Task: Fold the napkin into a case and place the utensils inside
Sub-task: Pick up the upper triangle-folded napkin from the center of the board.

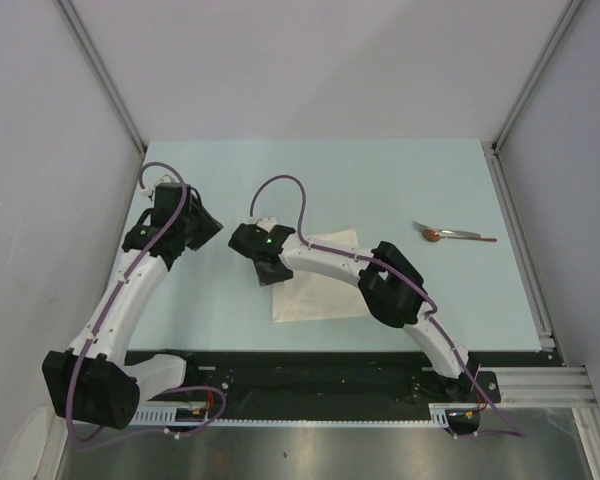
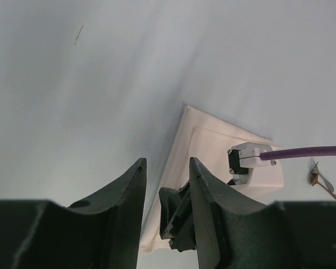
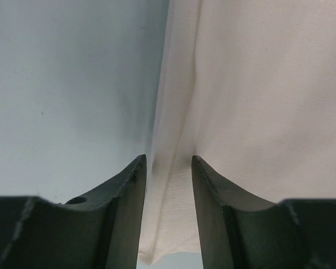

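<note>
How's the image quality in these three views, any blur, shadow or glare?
Top external: even soft light, sharp, no glare, spoon tiny. Left wrist: a broad soft shadow band crosses the table, and the fingers are dark. Right wrist: napkin weave reads clearly beside near-black fingers.

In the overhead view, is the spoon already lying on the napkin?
No, the spoon lies on the table to the right of the napkin, clearly apart from it.

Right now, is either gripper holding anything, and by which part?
Nothing is gripped yet. The open right gripper straddles the napkin edge; left gripper empty.
</note>
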`<state>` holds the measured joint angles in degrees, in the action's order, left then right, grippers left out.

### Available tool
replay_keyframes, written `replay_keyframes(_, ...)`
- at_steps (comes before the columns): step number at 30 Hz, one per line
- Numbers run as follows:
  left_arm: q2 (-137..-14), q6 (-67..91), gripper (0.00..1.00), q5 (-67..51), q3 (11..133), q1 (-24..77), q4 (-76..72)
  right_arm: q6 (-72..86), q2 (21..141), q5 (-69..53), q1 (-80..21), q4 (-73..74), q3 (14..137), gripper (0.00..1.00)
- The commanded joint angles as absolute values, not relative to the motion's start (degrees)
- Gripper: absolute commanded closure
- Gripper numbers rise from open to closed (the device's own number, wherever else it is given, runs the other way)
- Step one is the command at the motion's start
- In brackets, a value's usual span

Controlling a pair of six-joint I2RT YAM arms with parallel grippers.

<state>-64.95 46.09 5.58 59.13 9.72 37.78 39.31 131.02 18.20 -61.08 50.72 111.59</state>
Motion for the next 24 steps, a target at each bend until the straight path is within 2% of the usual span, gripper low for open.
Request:
replay_keyframes(1, -65.6, 46.1, 0.59, 4.0, 59.9, 9.8, 35.9, 39.9, 133.1, 20.1, -61.5, 51.6, 114.5, 0.56)
replay_keyframes(8, -66.3, 45.9, 0.59, 3.9, 60.0, 9.8, 35.9, 39.9, 136.9, 21.0, -61.9, 53.6, 116.3, 0.54)
replay_keyframes(12, -66.5, 46.1, 0.59, 4.1, 60.0, 9.7, 35.9, 40.2, 139.7, 22.3, -62.1, 56.6, 118.5, 0.58)
replay_keyframes(13, -66.8, 46.1, 0.59, 4.1, 59.9, 9.8, 35.9, 40.2, 140.4, 23.0, -62.3, 57.0, 118.9, 0.6)
replay_keyframes(16, -67.1, 46.1, 0.59, 4.3, 59.9, 9.7, 36.0, 40.1, 140.9, 23.5, -62.4, 57.7, 119.1, 0.79)
replay_keyframes(19, -67.5, 46.0, 0.59, 4.2, 59.9, 9.7, 35.9, 40.0, 140.3, 24.0, -62.2, 57.1, 118.7, 0.88)
replay_keyframes(21, -67.9, 45.4, 0.59, 3.4, 60.0, 9.7, 35.3, 39.0, 139.2, 23.5, -61.9, 56.0, 118.6, 0.99)
replay_keyframes(24, -68.8, 40.2, 0.6, -2.7, 60.1, 9.7, 32.4, 37.9, 136.4, 22.7, -61.3, 54.2, 118.0, 1.0)
